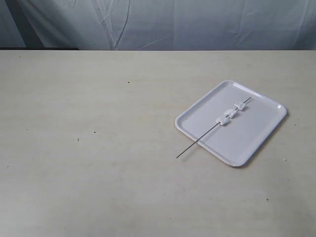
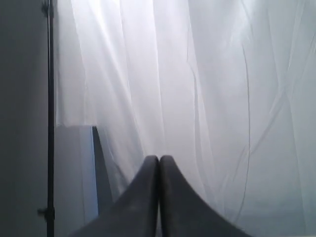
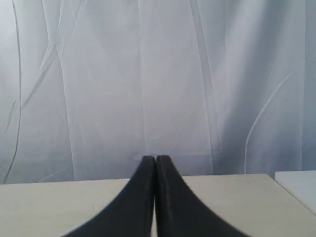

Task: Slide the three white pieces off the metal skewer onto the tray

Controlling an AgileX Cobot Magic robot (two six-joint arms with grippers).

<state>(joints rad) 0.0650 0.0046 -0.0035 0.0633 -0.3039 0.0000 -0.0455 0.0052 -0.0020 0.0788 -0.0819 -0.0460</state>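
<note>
In the exterior view neither gripper shows, so both are well apart from the work. The skewer (image 1: pixel 197 142) lies slantwise across the tray (image 1: pixel 249 143), one end inside the rim and the other, bare end jutting past the rim onto the table (image 1: pixel 98 148). The three pieces (image 1: pixel 230 113) sit threaded in a row over the tray's middle. The rod looks thin, stiff and slick — its bare overhanging end is the likely place to pinch, though it lies low on the table. The pieces look soft and light, apt to squash or cling, so they want a gentle push along the rod. Open table surrounds the tray. In the left wrist view the left gripper (image 2: pixel 158 160) has its fingers pressed together, empty, facing only curtain (image 2: pixel 197 74). In the right wrist view the right gripper (image 3: pixel 156 159) is likewise closed on nothing above bare table — a tray corner shows well apart from its tips.
</note>
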